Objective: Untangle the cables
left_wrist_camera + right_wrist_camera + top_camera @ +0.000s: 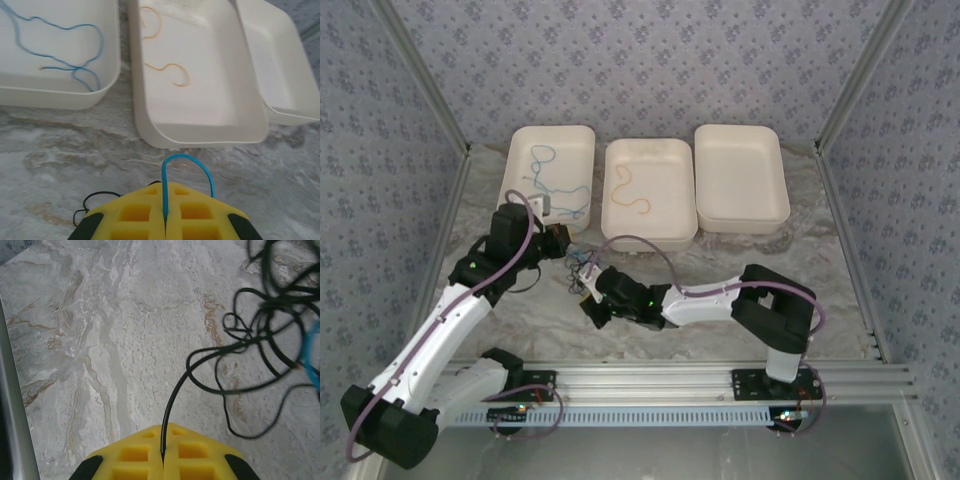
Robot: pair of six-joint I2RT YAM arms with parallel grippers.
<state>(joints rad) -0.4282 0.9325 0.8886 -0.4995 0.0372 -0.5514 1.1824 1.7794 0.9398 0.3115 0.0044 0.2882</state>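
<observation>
Marbled table (100, 340); blue cable (186, 155) and black cable (170, 412) ends vanish between closed jaws.

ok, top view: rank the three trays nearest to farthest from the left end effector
1. left tray: just beyond the left end effector, which is shut on a blue cable.
2. middle tray: ahead and to its right.
3. right tray: farthest, far right of the row.
</observation>
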